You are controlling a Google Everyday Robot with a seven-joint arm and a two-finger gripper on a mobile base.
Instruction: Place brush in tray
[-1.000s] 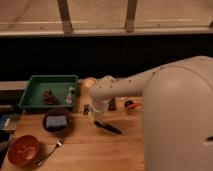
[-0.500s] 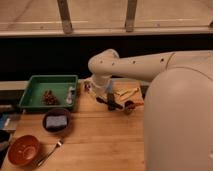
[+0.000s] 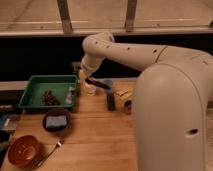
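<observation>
The gripper is up in the air now, just past the right end of the tray, at about 3 o'clock from it. Half a second ago it was lower and more to the right, and one second ago it was down by the surface where the brush lay. So the arm has gone up and toward nearly 12 o'clock, and the brush has gone with it. The gripper is closed on the brush at one end. The thin black handle sticks out toward 4 o'clock and does not touch the surface. The brush is not in the tray; it hangs beside the tray's right end, well above the rim. The tray is green and has not moved. In it there is a small dark red heap and a pale thing by the right wall. At 6 o'clock from the tray sits the dark round bowl with a grey-blue block in it. At 7 o'clock from that bowl is the red-brown bowl, and the fork lies just beside it on the right. A flat black-and-grey tool lies on the surface at 5 o'clock from the gripper. All of these are in the same spots as before.
</observation>
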